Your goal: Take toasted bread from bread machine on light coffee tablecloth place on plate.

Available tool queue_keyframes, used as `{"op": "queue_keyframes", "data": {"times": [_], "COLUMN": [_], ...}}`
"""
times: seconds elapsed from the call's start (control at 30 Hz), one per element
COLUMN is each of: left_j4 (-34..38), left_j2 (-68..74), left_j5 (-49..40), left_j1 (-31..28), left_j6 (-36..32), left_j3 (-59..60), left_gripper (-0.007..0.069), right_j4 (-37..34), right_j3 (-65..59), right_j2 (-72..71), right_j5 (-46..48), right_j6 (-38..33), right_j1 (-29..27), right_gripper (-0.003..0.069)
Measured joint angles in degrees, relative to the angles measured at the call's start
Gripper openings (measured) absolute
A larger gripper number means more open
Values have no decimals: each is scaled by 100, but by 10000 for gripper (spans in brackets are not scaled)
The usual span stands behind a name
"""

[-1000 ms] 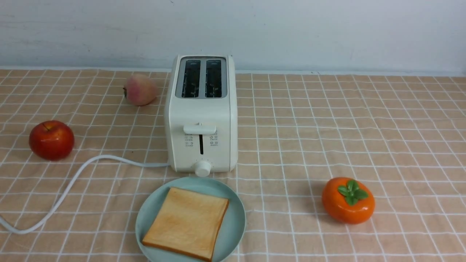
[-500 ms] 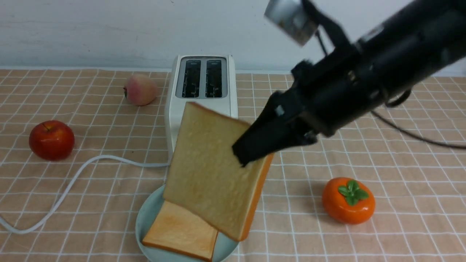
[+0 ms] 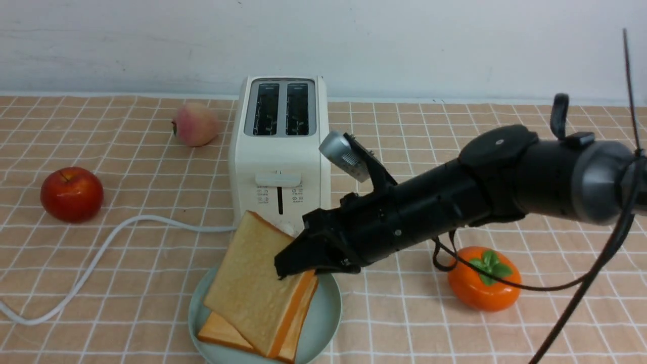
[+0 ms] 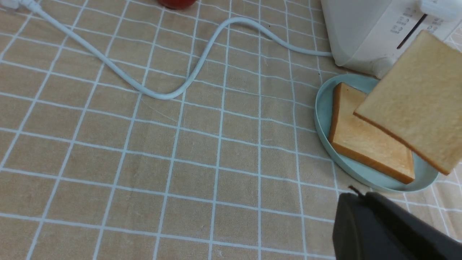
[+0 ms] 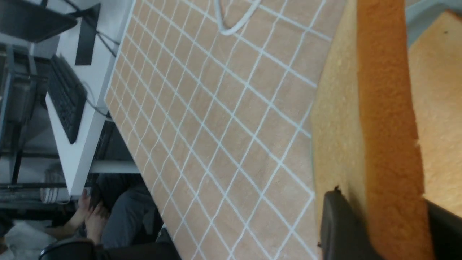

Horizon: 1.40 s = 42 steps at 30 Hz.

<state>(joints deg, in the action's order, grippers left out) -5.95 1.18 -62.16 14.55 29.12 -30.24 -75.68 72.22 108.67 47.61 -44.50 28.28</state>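
Right arm [image 3: 480,187] holds one slice tilted over the plate [image 3: 326,308].
The arm stretches in low from 3 o'clock, sloping down toward 8, with the right gripper [image 3: 295,264] clamped on the top slice [image 3: 250,288] at its 2 o'clock edge. That slice leans, raised edge toward the toaster [image 3: 278,156], over the bottom slice [image 3: 220,331] lying flat in the plate, at the toaster's 6 o'clock on the cloth [image 3: 404,167]. The left gripper [image 4: 375,227], closed, hangs near the plate.

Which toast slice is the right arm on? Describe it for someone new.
Find the cream toaster mid-cloth; the mint plate sits right in front. Of two toast slices there, it's the upper slice, tilted with its edge between the right arm's fingers, not the flat slice underneath.
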Motion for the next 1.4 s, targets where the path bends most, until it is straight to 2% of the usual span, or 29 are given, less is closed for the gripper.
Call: {"op": "queue_keyframes", "data": {"times": [0.03,0.07,0.1,0.13,0.23,0.33,0.4,0.47,0.57,0.67,0.77,0.87,0.93,1.0,1.17,1.27,1.4], "left_j4": [5,33,39,62,86,85,85,86,92,148,246,326,367,400,454,466,513], "left_j2": [0,0,0,0,0,0,0,0,0,0,0,0,0,0,0,0,0], "left_j5": [0,-9,-7,-29,-103,-158,-158,-158,-158,-111,84,376,611,879,1442,1727,1837], "left_j1": [0,0,0,0,0,0,0,0,0,0,0,0,0,0,0,0,0], "left_j6": [0,0,0,0,0,0,0,0,0,0,0,0,0,0,0,0,0], "left_j3": [0,0,0,0,0,0,0,0,0,0,0,0,0,0,56,223,429], "left_gripper": [-13,-13,-13,-13,-12,-10,-8,-6,-3,-1,0,0,0,0,1,2,3], "right_j4": [0,86,101,225,435,675,756,849,867,941,1086,1283,1577,2052,3166,3567,3634], "right_j3": [0,-3,-3,-3,-3,3,29,123,253,333,346,348,354,355,77,-538,-1528], "right_j2": [22,98,104,111,105,47,2,-177,-489,-978,-1532,-2239,-2797,-3440,-4836,-5847,-6835], "right_j5": [-26,-87,-87,-96,-54,-7,6,12,257,976,1554,1802,1833,1900,1857,1143,17], "right_j6": [0,-13,-14,-19,-31,-42,-42,-42,-42,-42,9,202,291,470,1018,1200,1232], "right_j1": [0,-14,-25,-60,-229,-521,-641,-986,-1365,-1841,-2244,-2643,-2902,-3107,-3183,-3183,-3194], "right_gripper": [255,334,342,411,518,577,586,583,542,448,302,87,2,-11,-5,-4,-2]}}
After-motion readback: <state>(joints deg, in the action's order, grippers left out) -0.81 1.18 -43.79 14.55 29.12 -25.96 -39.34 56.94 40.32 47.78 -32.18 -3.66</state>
